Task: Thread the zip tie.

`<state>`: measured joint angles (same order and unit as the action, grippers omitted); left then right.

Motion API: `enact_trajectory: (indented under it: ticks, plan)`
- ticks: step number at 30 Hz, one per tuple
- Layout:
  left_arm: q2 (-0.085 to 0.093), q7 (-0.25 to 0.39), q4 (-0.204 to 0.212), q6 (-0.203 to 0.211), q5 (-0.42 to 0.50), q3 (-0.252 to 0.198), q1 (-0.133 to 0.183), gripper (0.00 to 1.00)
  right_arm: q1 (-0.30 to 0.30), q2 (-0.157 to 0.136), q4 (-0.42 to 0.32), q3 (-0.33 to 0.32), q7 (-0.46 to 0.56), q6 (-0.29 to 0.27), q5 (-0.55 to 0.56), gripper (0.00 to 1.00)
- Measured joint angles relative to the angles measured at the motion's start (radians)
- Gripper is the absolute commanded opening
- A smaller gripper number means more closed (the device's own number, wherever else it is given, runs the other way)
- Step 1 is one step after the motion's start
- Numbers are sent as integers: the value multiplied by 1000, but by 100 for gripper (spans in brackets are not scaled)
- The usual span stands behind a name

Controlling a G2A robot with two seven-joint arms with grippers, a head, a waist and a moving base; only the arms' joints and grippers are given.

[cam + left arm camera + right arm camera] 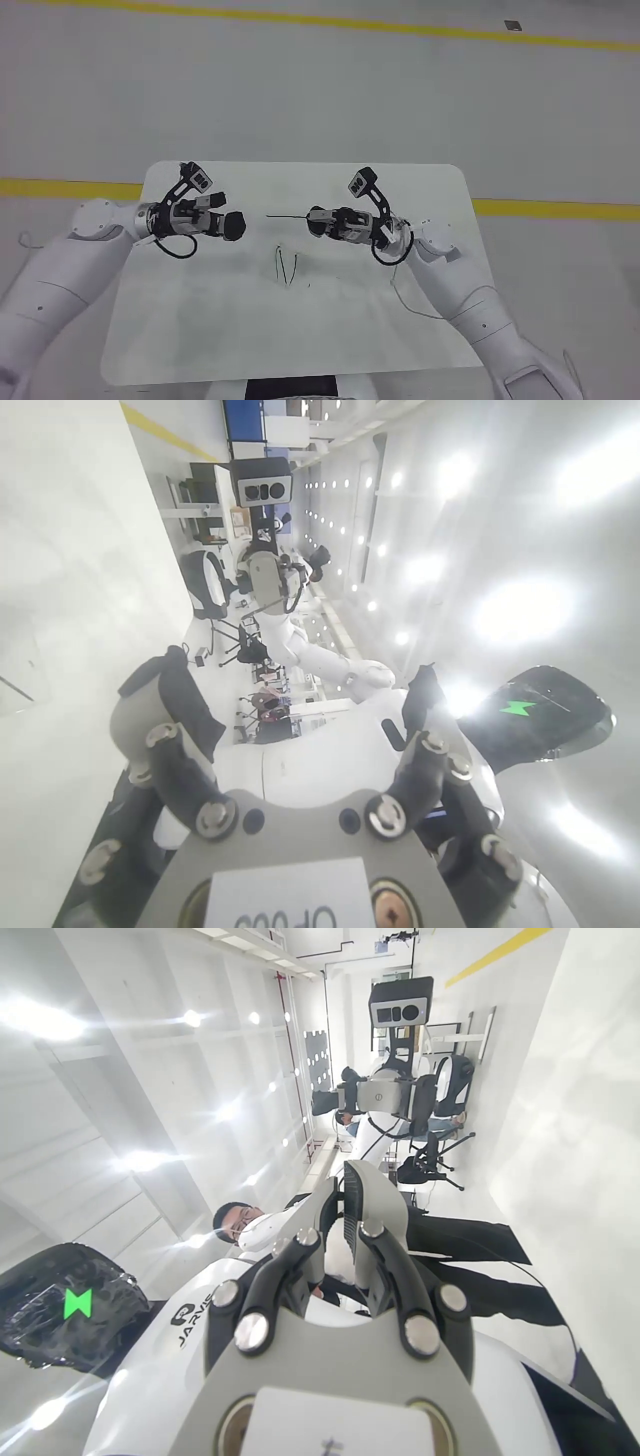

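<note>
Where grey floor [300, 90], white table [200, 330]

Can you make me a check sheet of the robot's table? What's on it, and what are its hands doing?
Surface: white table with rounded corners.
Job's things: a thin dark zip tie sticks out of the right gripper toward the left gripper. Loose ties lie on the table nearer the robot.
Clutter: nothing seen.
Grippers: right gripper shut on the zip tie. Left gripper open and holding nothing.
Cables: a left wrist cable and a right wrist cable loop below the arms.
Surroundings: grey floor with yellow lines.
</note>
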<state>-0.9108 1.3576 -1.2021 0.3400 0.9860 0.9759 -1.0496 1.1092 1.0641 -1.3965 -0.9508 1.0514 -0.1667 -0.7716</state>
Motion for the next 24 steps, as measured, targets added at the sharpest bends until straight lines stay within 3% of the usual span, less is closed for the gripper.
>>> enact_trajectory:
  ticks: [8, 19, 24]
  plan:
    - [-14, -27, -24, -4, 11, -21, -8, 100, 1, 13, -37, 26, -11, -19, 24, 0]
    - [-65, 9, 27, 0, 33, -99, 50, 100, -62, 61, 20, 119, 9, -46, 22, 0]
    - [-68, 19, 33, 0, 21, -103, 59, 100, -68, 64, 28, 124, 5, -48, 30, 0]
